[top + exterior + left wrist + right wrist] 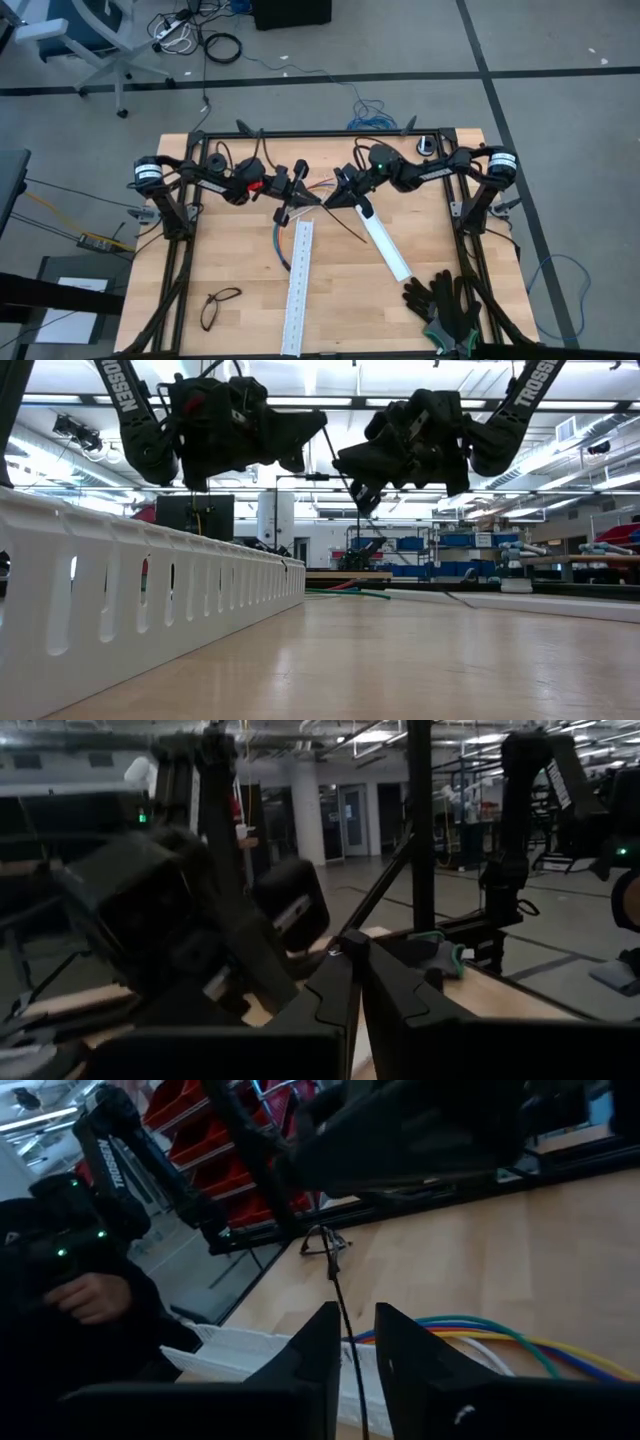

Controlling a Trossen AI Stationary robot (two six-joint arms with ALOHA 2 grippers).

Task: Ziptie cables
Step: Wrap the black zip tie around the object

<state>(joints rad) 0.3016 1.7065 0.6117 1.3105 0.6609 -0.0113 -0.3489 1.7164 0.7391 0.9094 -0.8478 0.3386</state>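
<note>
The cables (285, 240), a curved bundle of coloured wires, lie on the table under the two grippers; they also show in the right wrist view (480, 1330) and in the low view (350, 592). A thin black ziptie (345, 225) runs slanting between the grippers (345, 470). My left gripper (303, 195) and my right gripper (335, 197) meet tip to tip above the table's middle, the left shut on the ziptie, the right slightly open around it, both well clear of the wood. My left gripper pinches one end of the ziptie (352, 942) at its fingertips, coming level from the table's left. The end is lifted clear of the table. My right gripper, slightly open, has the ziptie's strap (345, 1340) between its two fingers, which come from the table's right, slanting down. The strap runs along between the fingers and out past their tips. Its free tail (358, 238) trails toward the near right.
One white perforated rail (298, 290) lies lengthwise just near of the cables, a second rail (385, 245) slants to the right. Dark gloves (445, 305) lie at the near right corner, glasses (220, 305) at the near left. A black frame (330, 133) borders the table.
</note>
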